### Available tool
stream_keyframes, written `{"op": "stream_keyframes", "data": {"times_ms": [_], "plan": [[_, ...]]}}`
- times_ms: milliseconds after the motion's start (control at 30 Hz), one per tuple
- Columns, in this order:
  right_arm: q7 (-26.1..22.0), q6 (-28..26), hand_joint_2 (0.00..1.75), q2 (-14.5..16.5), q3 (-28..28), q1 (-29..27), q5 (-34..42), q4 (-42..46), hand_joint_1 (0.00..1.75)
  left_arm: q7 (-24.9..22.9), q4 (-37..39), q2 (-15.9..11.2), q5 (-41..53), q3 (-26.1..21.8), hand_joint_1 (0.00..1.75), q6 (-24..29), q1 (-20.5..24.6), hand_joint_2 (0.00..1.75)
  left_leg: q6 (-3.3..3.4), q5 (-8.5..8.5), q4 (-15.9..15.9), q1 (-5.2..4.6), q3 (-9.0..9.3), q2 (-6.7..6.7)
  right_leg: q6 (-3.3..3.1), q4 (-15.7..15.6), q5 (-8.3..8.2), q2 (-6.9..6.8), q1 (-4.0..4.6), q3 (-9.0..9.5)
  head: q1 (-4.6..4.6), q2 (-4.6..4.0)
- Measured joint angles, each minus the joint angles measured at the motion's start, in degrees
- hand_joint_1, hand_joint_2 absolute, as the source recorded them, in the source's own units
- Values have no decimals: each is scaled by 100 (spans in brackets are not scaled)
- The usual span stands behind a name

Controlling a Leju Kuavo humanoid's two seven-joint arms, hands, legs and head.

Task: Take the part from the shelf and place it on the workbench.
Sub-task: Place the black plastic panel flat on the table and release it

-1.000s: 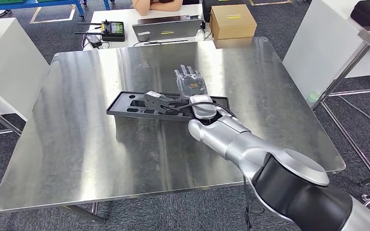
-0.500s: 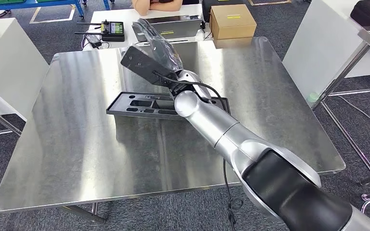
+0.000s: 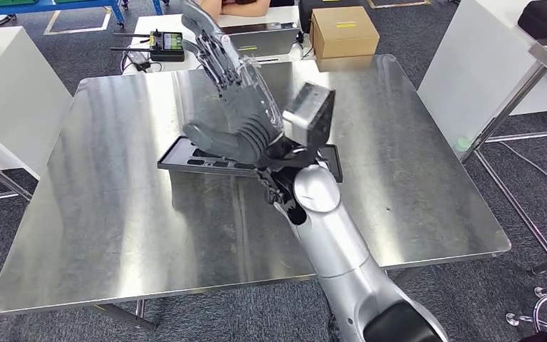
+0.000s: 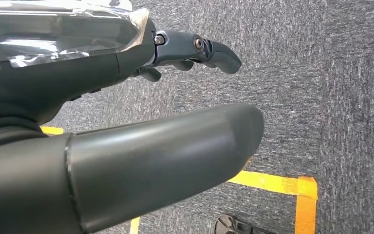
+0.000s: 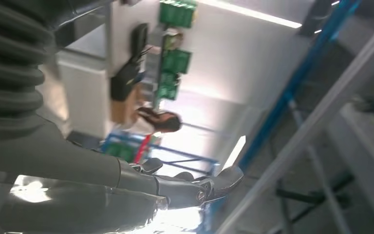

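A black moulded tray (image 3: 178, 153) lies on the steel workbench (image 3: 114, 214), and its middle is hidden behind my right hand. That right hand (image 3: 238, 107) is raised above the tray with fingers stretched out and apart, holding nothing. The right wrist view has the same hand (image 5: 126, 195) empty, against the room behind it. My left hand (image 4: 175, 122) hangs over grey carpet with thumb and fingers apart and nothing in it. Whether the part lies in the tray is hidden from me.
Beyond the bench's far edge are a cardboard box (image 3: 343, 32), a laptop (image 3: 256, 39) and a remote controller (image 3: 167, 43), with a person (image 3: 231, 6) seated there. White tables flank the bench. Yellow floor tape (image 4: 282, 185) runs below my left hand.
My right arm has lifted off the tray and swung up and back toward me, the hand turning over with fingers spread. The grey bracket seen over the tray earlier has moved with my wrist.
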State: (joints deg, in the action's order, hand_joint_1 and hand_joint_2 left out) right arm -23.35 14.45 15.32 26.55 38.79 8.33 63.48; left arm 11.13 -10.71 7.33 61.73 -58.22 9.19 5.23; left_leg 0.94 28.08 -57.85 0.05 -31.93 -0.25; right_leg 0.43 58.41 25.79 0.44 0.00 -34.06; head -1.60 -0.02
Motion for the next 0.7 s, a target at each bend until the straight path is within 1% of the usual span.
{"op": "stream_keyframes", "data": {"times_ms": [167, 300, 333, 433, 467, 500, 533, 567, 600, 633, 667, 700], "plan": [[16, 160, 175, -1, -72, -337, 176, 647, 0, 61, 0, 4, -4, -27, 0, -39, 0, 0, 0, 0, 0, 0, 4, 0, 0, -1, 0, 0, 0, 2, 0, 0], [101, 550, 175, -57, -104, -738, 739, 1195, 0, 233, 0, 9, -7, -40, 0, -53, 0, 0, 0, 0, 0, 1, 6, -1, 0, -1, 0, -1, 1, 3, 0, 0], [110, 623, 175, -91, -106, -874, 872, 1358, 0, 274, -1, 10, -7, -41, 0, -57, 0, 0, 9, 7, -9, 0, 3, -1, 2, -6, -1, 0, -10, 4, 0, 0], [101, 726, 175, -216, -111, -1260, 1112, 1761, 0, 335, -2, 10, -8, -46, 0, -81, 2, 0, 71, 40, -37, -8, -6, 0, 22, -22, -1, 1, -41, 14, 2, 0], [88, 740, 175, -254, -112, -1361, 1145, 1848, 0, 338, -2, 10, -14, -51, 0, -85, 2, 0, 95, 37, -38, -15, -2, 0, 39, -26, -7, 1, -44, 21, 2, 0], [73, 752, 175, -286, -112, -1443, 1165, 1915, 0, 338, -2, 10, -24, -60, 0, -86, 6, 0, 125, 17, -18, -22, 8, 1, 63, -40, -19, 2, -40, 32, 2, 0], [61, 762, 175, -315, -111, -1507, 1179, 1968, 0, 338, -2, 16, -37, -70, 0, -86, 12, 0, 148, -29, 41, -2, 38, 9, 82, -43, -18, 2, -33, 30, 2, 0], [50, 772, 175, -344, -108, -1553, 1197, 2002, 0, 339, -2, 24, -52, -81, 0, -85, 22, 0, 177, -89, 120, 16, 78, 17, 96, 1, 20, 3, -20, 9, -1, 0], [44, 780, 175, -378, -104, -1585, 1213, 2021, 0, 339, -2, 31, -69, -91, 0, -85, 33, 0, 202, -143, 201, 40, 110, 28, 96, 139, 112, 3, -8, -54, -6, 0], [42, 787, 175, -416, -100, -1617, 1229, 2030, 0, 340, -2, 37, -83, -96, 0, -84, 42, 0, 212, -184, 262, 69, 131, 40, 87, 394, 254, 3, -13, -168, -11, 0], [39, 792, 175, -455, -97, -1650, 1245, 2031, 0, 340, -2, 40, -95, -100, 0, -82, 47, 0, 222, -203, 284, 73, 129, 44, 86, 747, 421, 2, -29, -316, -16, 0], [40, 795, 175, -490, -95, -1687, 1251, 2030, 0, 340, -2, 42, -103, -104, 0, -82, 49, 0, 217, -213, 284, 84, 113, 48, 101, 1116, 563, 1, -59, -471, -18, 0]]}}
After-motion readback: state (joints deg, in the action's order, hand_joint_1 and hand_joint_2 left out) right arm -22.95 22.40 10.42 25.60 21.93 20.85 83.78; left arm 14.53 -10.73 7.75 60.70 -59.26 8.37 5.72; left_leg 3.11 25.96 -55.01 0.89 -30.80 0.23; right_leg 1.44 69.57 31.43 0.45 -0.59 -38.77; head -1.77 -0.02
